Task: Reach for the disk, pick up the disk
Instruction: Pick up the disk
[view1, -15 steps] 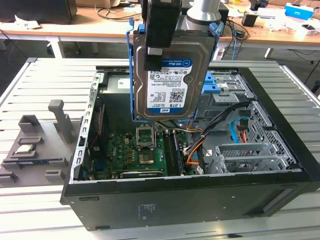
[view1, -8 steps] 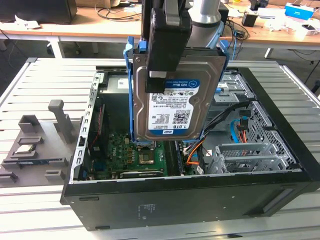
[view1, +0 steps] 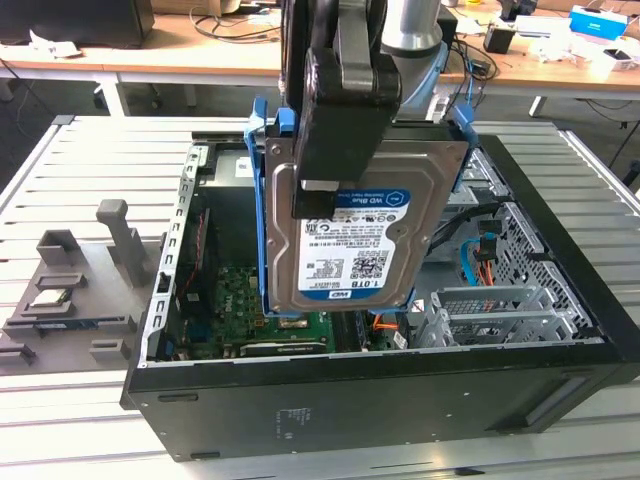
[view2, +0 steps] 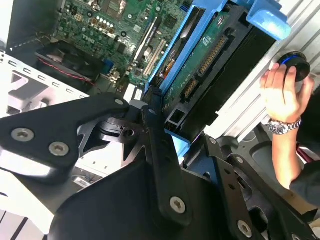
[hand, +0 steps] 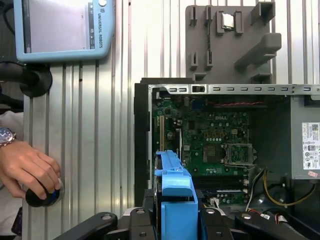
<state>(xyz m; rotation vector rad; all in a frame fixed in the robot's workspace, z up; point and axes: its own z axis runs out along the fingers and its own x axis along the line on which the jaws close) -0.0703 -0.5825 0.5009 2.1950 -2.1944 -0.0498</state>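
Disk (view1: 360, 225), in its blue frame, hangs upright above the open computer case (view1: 400, 400) on the slatted worktop (view1: 90, 160), long axis near vertical, label facing the exterior view. The tool (view1: 345, 100) is clamped on its upper edge. A person's hand (hand: 30, 167) rests on a black knob (hand: 42, 196) near the worktop's edge.
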